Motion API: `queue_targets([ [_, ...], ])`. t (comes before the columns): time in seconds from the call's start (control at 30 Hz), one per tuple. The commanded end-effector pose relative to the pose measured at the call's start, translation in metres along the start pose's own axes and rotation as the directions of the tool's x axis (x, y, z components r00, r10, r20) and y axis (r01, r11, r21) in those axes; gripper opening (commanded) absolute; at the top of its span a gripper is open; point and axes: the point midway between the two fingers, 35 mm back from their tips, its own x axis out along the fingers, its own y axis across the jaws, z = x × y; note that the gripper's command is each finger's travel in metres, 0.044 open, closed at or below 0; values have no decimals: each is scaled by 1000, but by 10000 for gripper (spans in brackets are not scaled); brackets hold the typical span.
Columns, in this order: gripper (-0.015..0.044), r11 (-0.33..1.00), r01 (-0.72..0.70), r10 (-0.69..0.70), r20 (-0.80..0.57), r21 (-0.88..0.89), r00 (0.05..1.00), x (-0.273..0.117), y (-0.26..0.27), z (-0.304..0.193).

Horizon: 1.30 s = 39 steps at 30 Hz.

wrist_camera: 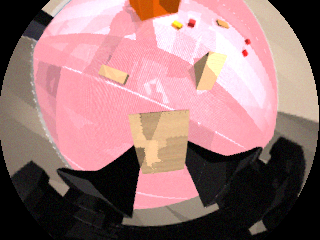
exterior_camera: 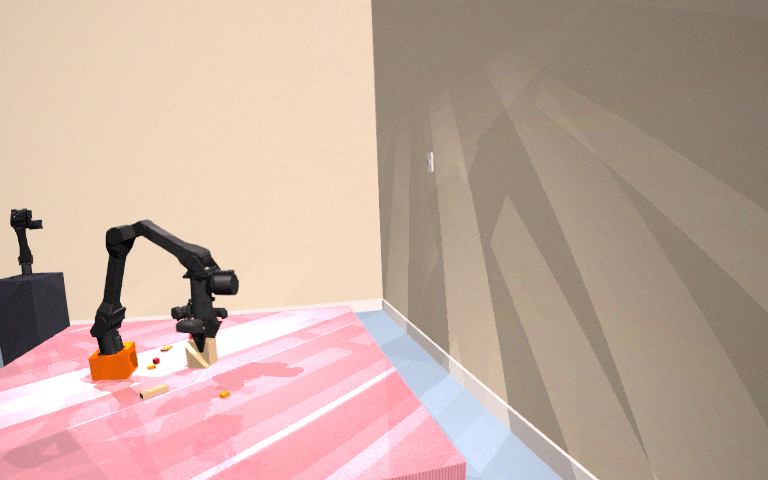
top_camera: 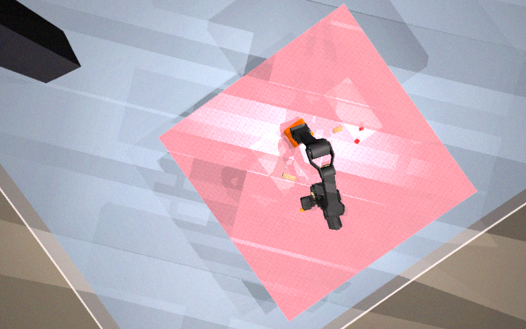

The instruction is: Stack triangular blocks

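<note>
Your black parallel-jaw gripper stands partway open, its fingers closed on the sides of a tan wooden triangular block. You can't tell from these views whether that block touches the table.

Between the gripper and the arm's orange base, you have the other tan wooden triangular block on the table; the wrist view shows it apart from the held one. On the other side of the wrist view, beyond the fingers, lies a long tan block. A small orange block is near your gripper in the top view.

Well apart, towards and beside the base, you'll see a small yellow-orange block, a red cube and a small tan block.

Under your gripper, the pink table carries fine texture and pale light bands. Beyond it are blue floor, beige walls and a small white wall plate, too small to read.
</note>
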Motion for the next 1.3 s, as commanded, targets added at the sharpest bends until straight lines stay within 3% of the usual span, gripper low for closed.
queue_targets([
  [0.0,0,998,23,-24,-22,-52,999,-5,0,-1],
  [1.27,0,998,33,-34,-18,-53,999,-64,-127,47],
])
